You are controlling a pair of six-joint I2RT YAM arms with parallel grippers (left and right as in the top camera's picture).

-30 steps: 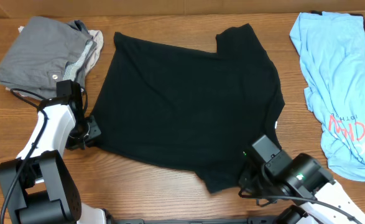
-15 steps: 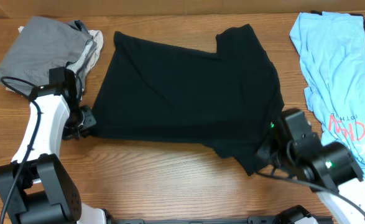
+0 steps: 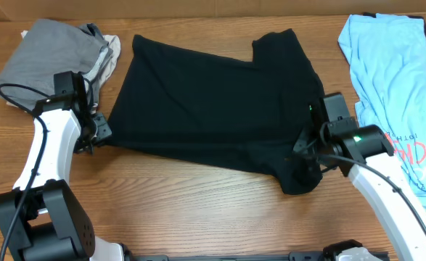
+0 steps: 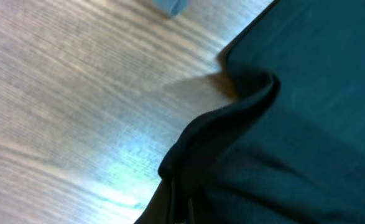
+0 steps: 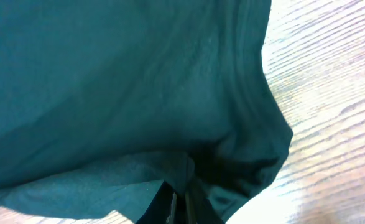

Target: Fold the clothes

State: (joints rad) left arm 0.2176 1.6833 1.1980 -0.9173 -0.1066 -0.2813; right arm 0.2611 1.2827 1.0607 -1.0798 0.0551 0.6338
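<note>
A black T-shirt (image 3: 213, 101) lies spread in the middle of the wooden table, its near edge lifted and folding toward the far side. My left gripper (image 3: 95, 136) is shut on the shirt's left near corner (image 4: 232, 124). My right gripper (image 3: 307, 148) is shut on the shirt's right near corner (image 5: 219, 155), where the cloth bunches and hangs. In both wrist views the fingers (image 4: 181, 208) (image 5: 179, 208) pinch dark fabric.
A grey garment pile (image 3: 53, 61) lies at the far left. A light blue shirt with red print (image 3: 394, 94) lies at the right edge. Bare wood (image 3: 198, 210) runs along the near side.
Both grippers have carried the shirt's near edge away from the front of the table toward the far side. The right arm moved farther and rightward. The shirt's lower part has folded up.
</note>
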